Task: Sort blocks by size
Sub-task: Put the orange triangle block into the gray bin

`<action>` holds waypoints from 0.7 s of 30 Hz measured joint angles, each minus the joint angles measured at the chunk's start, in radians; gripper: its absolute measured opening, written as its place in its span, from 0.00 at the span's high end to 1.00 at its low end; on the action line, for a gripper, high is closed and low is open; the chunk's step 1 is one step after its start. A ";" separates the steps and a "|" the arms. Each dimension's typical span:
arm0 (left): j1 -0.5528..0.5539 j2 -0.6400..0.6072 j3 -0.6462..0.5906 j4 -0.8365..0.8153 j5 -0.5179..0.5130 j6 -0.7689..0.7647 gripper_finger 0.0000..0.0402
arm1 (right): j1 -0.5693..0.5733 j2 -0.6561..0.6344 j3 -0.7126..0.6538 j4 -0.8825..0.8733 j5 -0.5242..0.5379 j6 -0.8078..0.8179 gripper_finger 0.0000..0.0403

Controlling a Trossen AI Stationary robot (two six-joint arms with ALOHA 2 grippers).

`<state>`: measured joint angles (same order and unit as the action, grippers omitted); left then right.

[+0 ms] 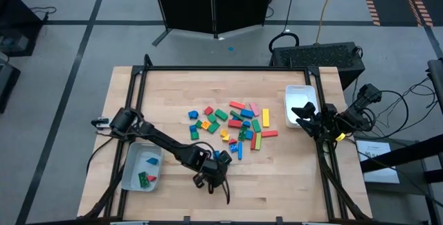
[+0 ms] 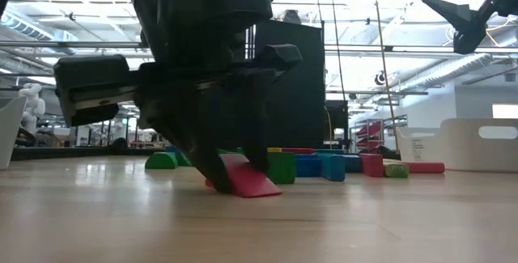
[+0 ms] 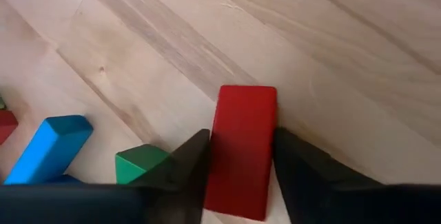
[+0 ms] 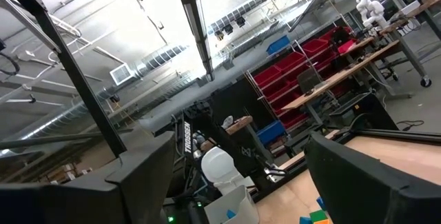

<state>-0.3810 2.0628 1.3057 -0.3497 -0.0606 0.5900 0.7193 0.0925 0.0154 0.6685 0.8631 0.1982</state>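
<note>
My left gripper (image 3: 241, 176) is down at the table's near middle (image 1: 211, 176), shut on a red bar block (image 3: 241, 148). The same block shows under the dark fingers in the low view (image 2: 247, 180). A blue bar (image 3: 48, 148) and a green block (image 3: 141, 163) lie on the wood close beside it. The other blocks (image 1: 235, 124) lie scattered in a pile at the table's middle. My right gripper (image 1: 304, 114) waits open at the right edge, raised and pointing up into the room (image 4: 238, 176). My left gripper pinches the red bar by its two long sides (image 3: 215, 156) between its two fingers, at the end of the bar nearer the wrist. The fingers slant down from above and lie along the bar. The bar's lower edge (image 2: 251, 193) rests on the wood, and the bar looks tipped.
A pale tray (image 1: 131, 173) at the near left holds a few blocks. A second white tray (image 1: 299, 100) stands at the right, partly under my right gripper. Bare wood lies along the near edge and the far side.
</note>
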 joint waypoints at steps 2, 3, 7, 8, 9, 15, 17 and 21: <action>0.003 0.002 0.000 0.009 -0.006 0.000 0.69 | 0.000 0.000 0.000 0.000 0.000 0.000 0.22; 0.005 0.002 0.000 0.009 -0.007 -0.002 0.71 | 0.000 0.000 0.000 0.000 0.000 0.000 0.22; 0.006 0.002 0.000 0.006 -0.050 -0.007 0.78 | 0.000 0.000 0.000 0.000 0.000 0.000 0.22; 0.006 0.001 0.001 -0.002 -0.071 -0.008 0.80 | 0.000 0.000 0.000 0.000 0.000 0.000 0.22; 0.004 -0.001 0.006 -0.020 -0.101 -0.019 0.82 | 0.000 0.000 0.000 0.000 0.000 0.000 0.22; 0.002 0.003 0.088 -0.226 -0.191 -0.173 0.98 | 0.000 0.000 0.000 -0.001 0.000 -0.001 0.22; 0.001 0.003 0.100 -0.255 -0.189 -0.261 0.99 | 0.000 0.000 0.000 -0.001 0.000 -0.001 0.22; 0.011 0.002 0.103 -0.283 -0.185 -0.477 0.97 | 0.000 0.000 0.000 -0.001 0.000 -0.001 0.22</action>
<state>-0.3697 2.0651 1.4082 -0.6331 -0.2453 0.1130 0.7193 0.0926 0.0154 0.6674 0.8631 0.1974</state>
